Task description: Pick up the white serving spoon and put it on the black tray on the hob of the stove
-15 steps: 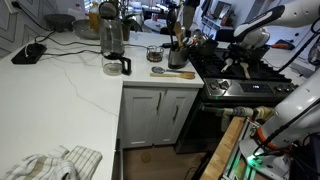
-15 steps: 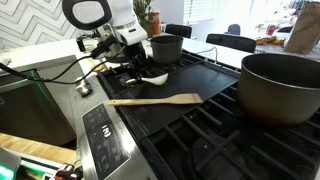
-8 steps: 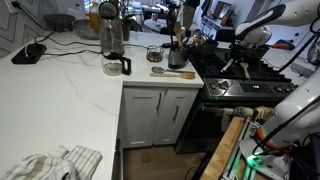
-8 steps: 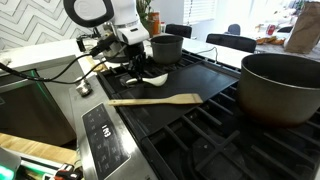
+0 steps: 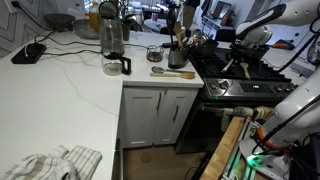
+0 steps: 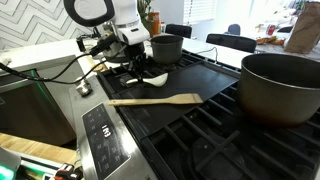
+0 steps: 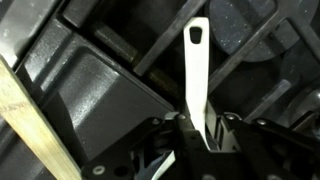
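The white serving spoon (image 6: 155,78) lies on the dark grates of the hob (image 6: 215,150), just beyond the far end of the black tray (image 6: 205,88). My gripper (image 6: 138,68) is down over it under the white arm. In the wrist view the gripper (image 7: 197,125) is shut on the spoon's flat white handle (image 7: 196,70), which sticks out past the fingertips over the grates. The stove (image 5: 240,90) stands at the right of the counter, with the arm (image 5: 250,35) bent over it.
A wooden spatula (image 6: 155,100) lies across the tray and shows as a pale strip in the wrist view (image 7: 30,120). A large dark pot (image 6: 282,85) stands on the grates beside the tray and a smaller pot (image 6: 167,47) behind the gripper. Jars and a utensil holder (image 5: 178,55) crowd the white counter.
The arm's upper part shifts very slightly in an exterior view. Spoon, spatula and pots lie where they were.
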You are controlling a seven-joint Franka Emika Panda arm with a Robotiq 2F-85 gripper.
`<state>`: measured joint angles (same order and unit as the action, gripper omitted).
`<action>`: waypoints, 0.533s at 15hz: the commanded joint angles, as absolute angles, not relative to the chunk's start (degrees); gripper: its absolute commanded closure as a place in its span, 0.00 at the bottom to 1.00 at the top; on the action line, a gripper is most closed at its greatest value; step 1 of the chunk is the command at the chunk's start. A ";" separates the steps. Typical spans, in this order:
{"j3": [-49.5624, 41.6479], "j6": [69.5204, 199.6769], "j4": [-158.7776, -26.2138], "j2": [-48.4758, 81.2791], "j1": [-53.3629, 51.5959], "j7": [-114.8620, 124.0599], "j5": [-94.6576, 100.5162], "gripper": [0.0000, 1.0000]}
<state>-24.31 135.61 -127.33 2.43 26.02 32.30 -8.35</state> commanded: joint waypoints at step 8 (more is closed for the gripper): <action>-25.60 125.74 -121.52 2.80 26.68 31.49 -16.66 0.94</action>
<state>-24.57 130.29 -123.79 2.36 26.21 32.31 -14.01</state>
